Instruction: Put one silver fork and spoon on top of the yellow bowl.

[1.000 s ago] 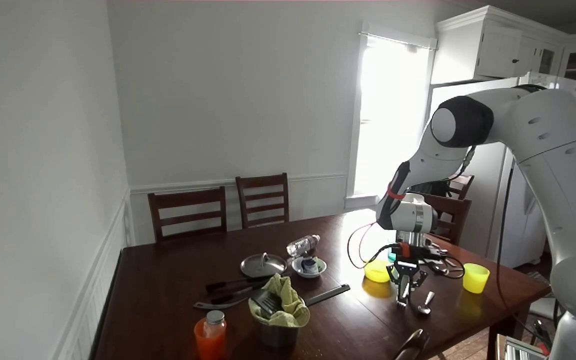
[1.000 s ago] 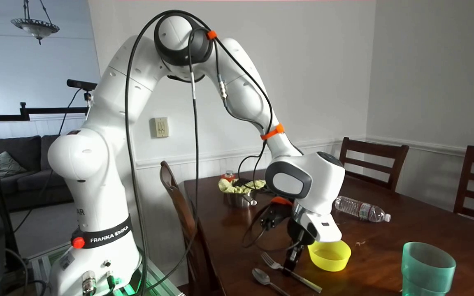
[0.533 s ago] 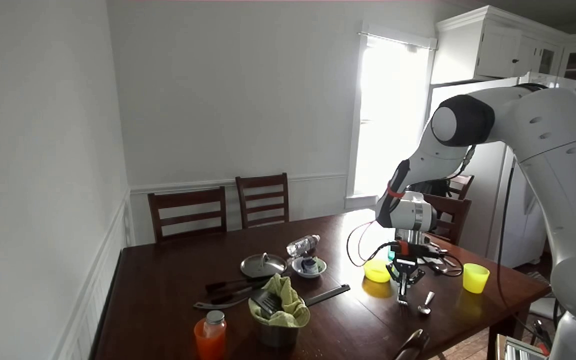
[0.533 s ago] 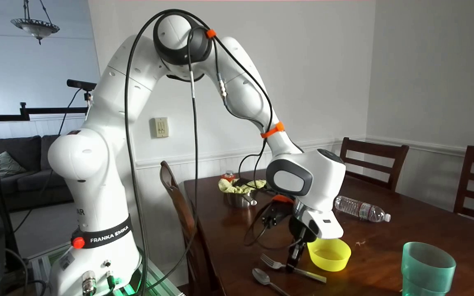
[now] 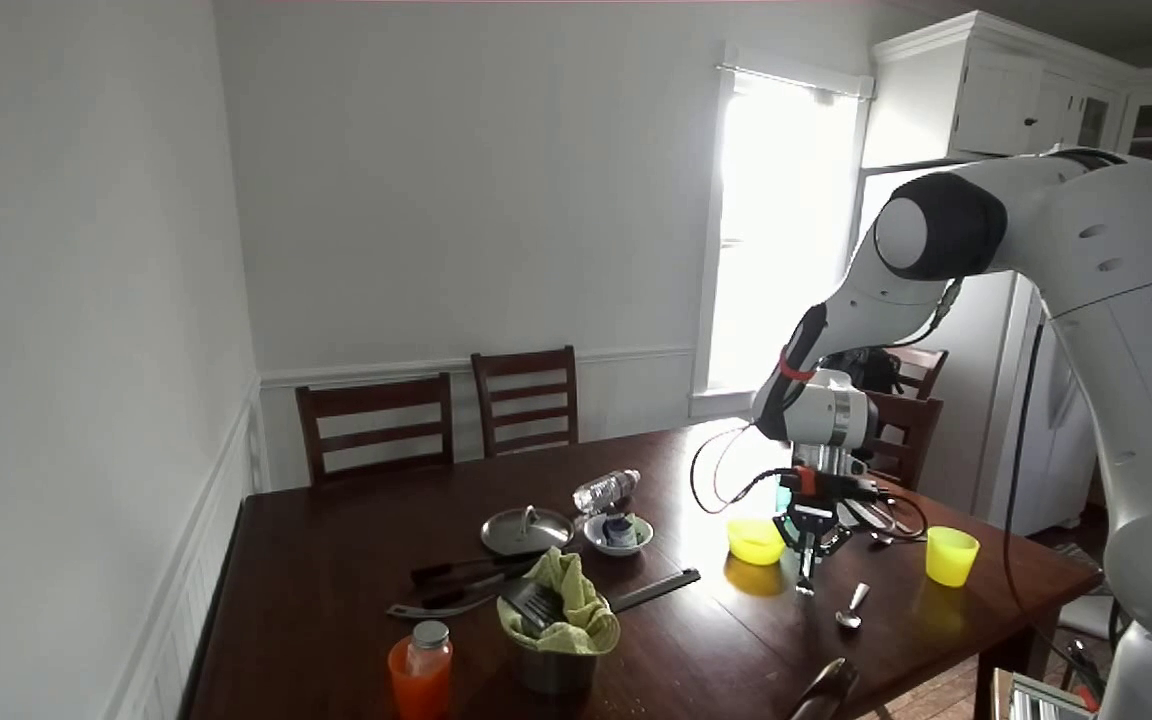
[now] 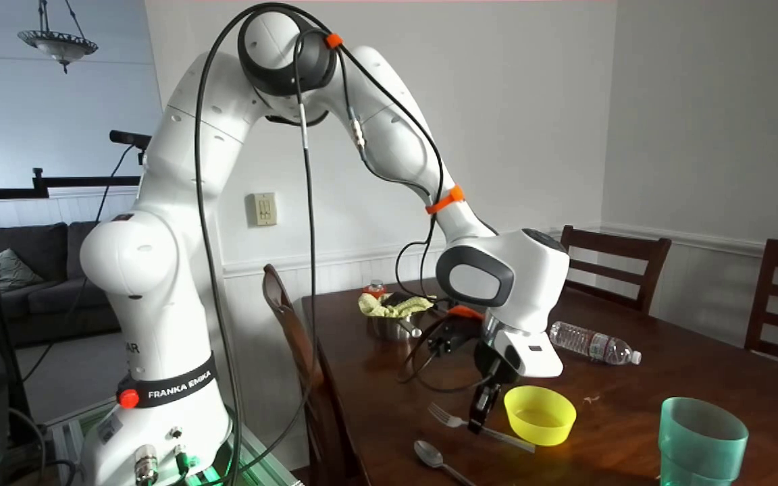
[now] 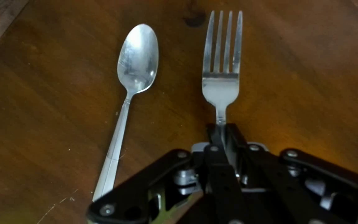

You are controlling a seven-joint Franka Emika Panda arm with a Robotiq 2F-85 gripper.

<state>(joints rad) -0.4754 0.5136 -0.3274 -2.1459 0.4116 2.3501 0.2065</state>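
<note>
Brown table [image 7: 172,109]; fingers [image 7: 213,140] hide part of fork [image 7: 221,87].

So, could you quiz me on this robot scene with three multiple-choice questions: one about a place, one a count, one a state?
1. In the wrist view, where is the spoon relative to the fork?
A) Crossing over it
B) Beside it, apart
C) Underneath it

2. How many prongs has the fork?
A) Two
B) Three
C) Four

3. How does the gripper stand?
A) Closed on the fork
B) Wide open
C) Closed on the spoon

1 B: bare table shows between them.
2 C: four separate tips can be counted.
3 A: its jaws pinch the fork's handle.
</note>
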